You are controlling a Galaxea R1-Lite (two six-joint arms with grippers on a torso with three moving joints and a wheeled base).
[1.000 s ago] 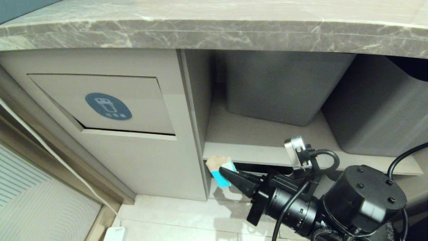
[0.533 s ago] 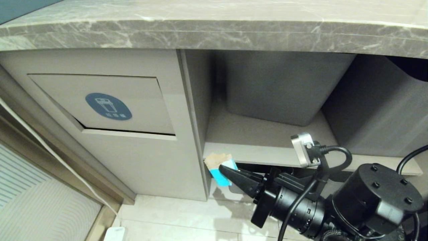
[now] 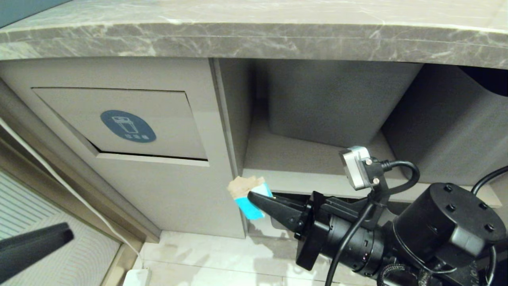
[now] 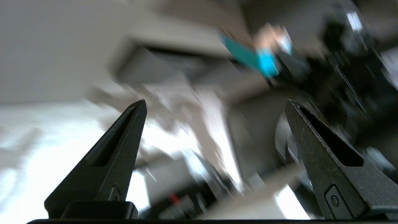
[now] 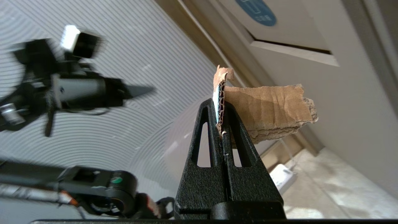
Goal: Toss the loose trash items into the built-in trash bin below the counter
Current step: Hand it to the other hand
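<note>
My right gripper is shut on a torn brown cardboard scrap with a teal edge, held low beside the cabinet's right corner. In the right wrist view the scrap sticks out sideways from the closed fingertips. The built-in trash bin's swing flap with its blue oval sticker is up and to the left of the scrap, under the grey marble counter. My left gripper is open and holds nothing. One of its dark fingers shows at the lower left of the head view.
Two grey plastic tubs stand on the open shelf right of the bin. A white cable runs down the left frame to a white box on the tiled floor. A ribbed panel lies at the left.
My right gripper has carried the scrap a little left and up, toward the cabinet corner. The left arm has swung into the head view at the lower left.
</note>
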